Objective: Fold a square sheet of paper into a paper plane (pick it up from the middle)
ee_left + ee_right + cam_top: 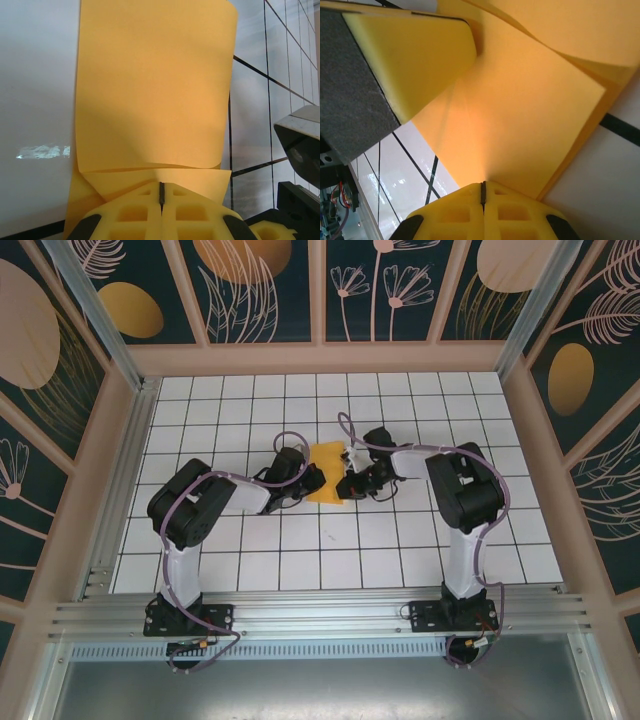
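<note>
- Square sheet of paper (pixel 325 472): orange, located at the centre of the white grid table (pixel 300 550), between the two grippers and lifted off flat.
- Sheet condition: in the left wrist view the sheet (pixel 155 85) stands up from the fingertips, with a fold line across its lower part and a second layer beneath. In the right wrist view the sheet (pixel 520 110) curves upward and away, with doubled layers along its right edge.
- Left gripper (pixel 311 481): jaws pressed fully together. In its wrist view, the yellow fingers (pixel 135 210) meet at a thin seam, and the sheet's near edge is pinched at the tip (pixel 161 192).
- Right gripper (pixel 346 483): jaws likewise closed, clamping the opposite edge of the sheet at the fingertip seam (pixel 483 192).
- Upper left of the right wrist view: a yellow finger with a grey pad (pixel 350 95), belonging to the left gripper, lies against the sheet.
- Enclosure: dark floral wall panels (pixel 260 290) surround the table.
</note>
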You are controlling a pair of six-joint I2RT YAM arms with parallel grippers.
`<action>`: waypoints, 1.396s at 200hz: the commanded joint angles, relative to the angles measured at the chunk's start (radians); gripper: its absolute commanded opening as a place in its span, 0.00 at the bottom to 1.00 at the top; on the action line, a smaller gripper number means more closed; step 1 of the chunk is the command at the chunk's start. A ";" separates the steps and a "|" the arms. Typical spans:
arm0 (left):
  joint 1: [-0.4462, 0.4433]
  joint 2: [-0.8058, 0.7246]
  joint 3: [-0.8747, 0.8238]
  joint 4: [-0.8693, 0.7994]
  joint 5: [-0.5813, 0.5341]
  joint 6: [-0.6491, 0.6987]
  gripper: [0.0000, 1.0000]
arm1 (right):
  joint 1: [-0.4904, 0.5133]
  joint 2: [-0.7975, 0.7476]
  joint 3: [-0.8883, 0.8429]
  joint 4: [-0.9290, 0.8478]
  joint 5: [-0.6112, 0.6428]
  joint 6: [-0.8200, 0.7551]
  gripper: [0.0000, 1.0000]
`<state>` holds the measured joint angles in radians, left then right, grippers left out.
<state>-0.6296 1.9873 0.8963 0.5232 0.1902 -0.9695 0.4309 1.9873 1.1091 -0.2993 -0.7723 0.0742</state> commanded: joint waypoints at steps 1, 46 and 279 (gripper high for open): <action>0.014 0.053 -0.017 -0.120 -0.093 0.041 0.01 | -0.009 -0.033 -0.063 -0.147 0.027 -0.027 0.00; 0.014 0.049 -0.015 -0.121 -0.090 0.052 0.01 | -0.025 -0.047 -0.110 -0.119 0.063 -0.002 0.00; 0.064 0.028 0.039 -0.080 -0.019 0.104 0.12 | 0.052 -0.089 0.065 -0.024 0.029 0.119 0.00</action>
<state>-0.5739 1.9930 0.9360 0.4824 0.1532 -0.8673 0.4324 1.9228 1.0740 -0.3225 -0.7513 0.1562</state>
